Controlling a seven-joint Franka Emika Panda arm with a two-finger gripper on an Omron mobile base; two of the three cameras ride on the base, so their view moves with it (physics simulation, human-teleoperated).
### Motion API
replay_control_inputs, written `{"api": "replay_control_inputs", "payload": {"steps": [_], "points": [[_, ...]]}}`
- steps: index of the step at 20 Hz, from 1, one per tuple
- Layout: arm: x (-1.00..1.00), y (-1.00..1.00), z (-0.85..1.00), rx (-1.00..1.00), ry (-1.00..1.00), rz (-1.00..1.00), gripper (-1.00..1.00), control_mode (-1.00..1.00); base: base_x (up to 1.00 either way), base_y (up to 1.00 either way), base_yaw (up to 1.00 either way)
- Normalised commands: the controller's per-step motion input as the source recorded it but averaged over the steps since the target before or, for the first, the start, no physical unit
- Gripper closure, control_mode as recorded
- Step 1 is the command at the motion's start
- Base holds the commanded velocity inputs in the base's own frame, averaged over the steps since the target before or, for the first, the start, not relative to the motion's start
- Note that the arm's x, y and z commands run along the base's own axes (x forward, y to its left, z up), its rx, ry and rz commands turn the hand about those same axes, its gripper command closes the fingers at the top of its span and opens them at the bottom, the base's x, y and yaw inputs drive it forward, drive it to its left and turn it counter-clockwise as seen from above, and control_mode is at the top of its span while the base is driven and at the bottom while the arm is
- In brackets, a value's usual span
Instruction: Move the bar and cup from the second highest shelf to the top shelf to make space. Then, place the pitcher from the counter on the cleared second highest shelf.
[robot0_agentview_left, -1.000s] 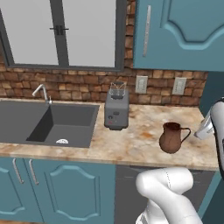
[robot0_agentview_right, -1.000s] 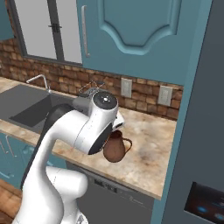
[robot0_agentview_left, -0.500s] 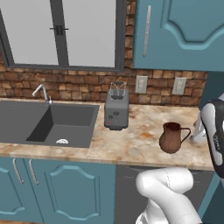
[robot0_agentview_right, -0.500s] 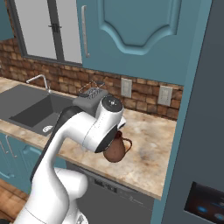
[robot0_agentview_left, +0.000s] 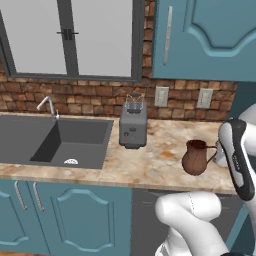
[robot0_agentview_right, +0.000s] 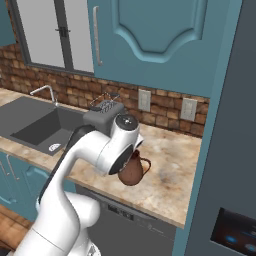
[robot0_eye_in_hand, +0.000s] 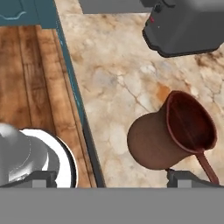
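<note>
— While the arm is bending over the counter, where is the pitcher sitting?

— It is standing upright on the mottled stone, well right of the sink and to the right of the grey toaster, a little nearer the front edge; its loop handle is pointing right, toward the white arm, in the left base view.

— And from the other side?

— In the right base view the pitcher is showing just below and behind the arm's round joint, partly covered by it; the toaster is sitting further back, toward the brick wall.

— What is the gripper doing?

— Its jaws are standing spread wide with nothing between them; in the hand view one dark fingertip is hanging over the wooden floor beyond the counter edge, the other is sitting just beside the pitcher's handle; the pitcher is lying just ahead of the fingers, its dark mouth facing the camera; whether the finger is touching the handle I cannot tell.
</note>
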Motion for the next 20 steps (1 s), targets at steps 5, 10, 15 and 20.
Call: {"api": "replay_control_inputs", "payload": {"steps": [5,10,15,20], "points": [[0.22,-0.22,-0.17,-0.02,-0.03,0.02,-1.00,-1.00,0.00,0.00,0.00],[0.21,-0.31,-0.09,0.00,-0.03,0.00,-1.00,-1.00,0.00,0.00,0.00],[0.32,-0.29,-0.04,0.00,-0.02,0.00,-1.00,-1.00,0.00,0.00,0.00],[0.30,-0.26,-0.05,0.00,-0.02,0.01,-1.00,-1.00,0.00,0.00,0.00]]}}
